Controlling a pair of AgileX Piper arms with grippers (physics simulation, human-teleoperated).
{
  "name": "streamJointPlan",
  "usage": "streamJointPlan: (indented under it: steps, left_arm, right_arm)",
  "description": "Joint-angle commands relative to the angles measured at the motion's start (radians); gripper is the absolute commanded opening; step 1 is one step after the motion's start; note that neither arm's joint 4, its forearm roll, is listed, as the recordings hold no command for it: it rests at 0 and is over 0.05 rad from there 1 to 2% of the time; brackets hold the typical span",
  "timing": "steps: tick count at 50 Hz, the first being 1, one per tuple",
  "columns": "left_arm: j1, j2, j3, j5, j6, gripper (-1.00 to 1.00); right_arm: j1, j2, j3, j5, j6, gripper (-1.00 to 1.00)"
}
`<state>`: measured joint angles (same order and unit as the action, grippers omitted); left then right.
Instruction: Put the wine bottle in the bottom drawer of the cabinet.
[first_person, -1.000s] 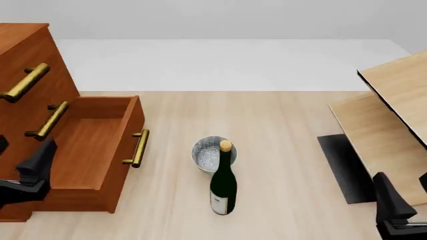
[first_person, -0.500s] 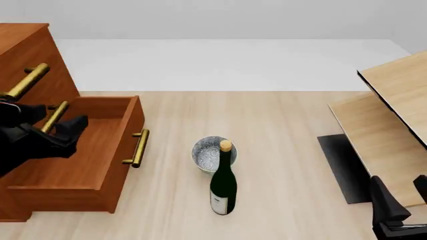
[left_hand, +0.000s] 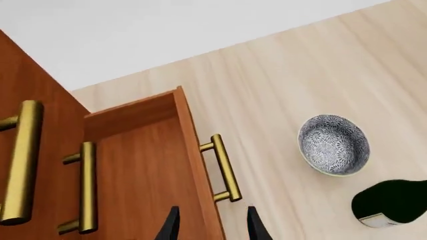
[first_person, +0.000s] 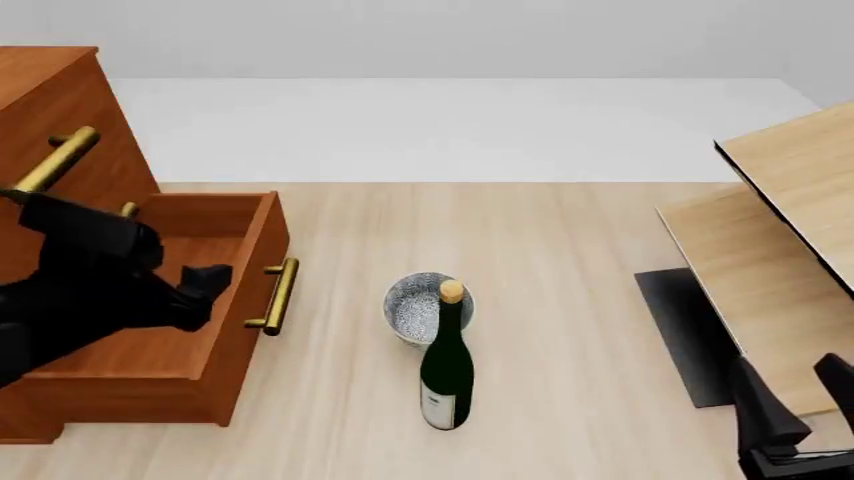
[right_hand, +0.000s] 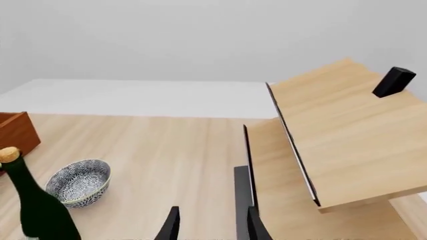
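Two arms, one bottle untouched on the table.
Upright beside the speckled bowl (first_person: 424, 308), the wine bottle (first_person: 447, 362) stands well right of the cabinet (first_person: 60, 120), whose bottom drawer (first_person: 187, 300) is pulled open. Left gripper (first_person: 200, 285) hovers over that drawer, fingers spread and empty; right gripper (right_hand: 209, 225) likewise parted, holding nothing.

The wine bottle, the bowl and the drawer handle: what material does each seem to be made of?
The wine bottle looks like dark green glass, glossy, with a tan cork-like top. The bowl seems glazed ceramic, given its grey speckled pattern and pale rim. The drawer handle appears to be brushed brass: a golden metallic bar.
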<state>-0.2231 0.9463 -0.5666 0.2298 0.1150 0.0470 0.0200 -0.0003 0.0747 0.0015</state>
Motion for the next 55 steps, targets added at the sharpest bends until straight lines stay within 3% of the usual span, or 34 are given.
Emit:
streamJointPlan:
  steps: [1, 32, 55]
  left_arm:
    - [-0.016, 0.074, 0.034, -0.015, -0.004, 1.0]
    - [-0.011, 0.191, 0.09, -0.156, -0.011, 1.0]
    - [0.003, 0.338, 0.141, -0.321, -0.018, 1.0]
  right_arm:
    - [0.014, 0.008, 0.0, 0.004, 0.001, 1.0]
    - [0.057, 0.043, 0.0, -0.003, 0.003, 1.0]
    - [0.078, 0.072, 0.0, -0.015, 0.003, 1.0]
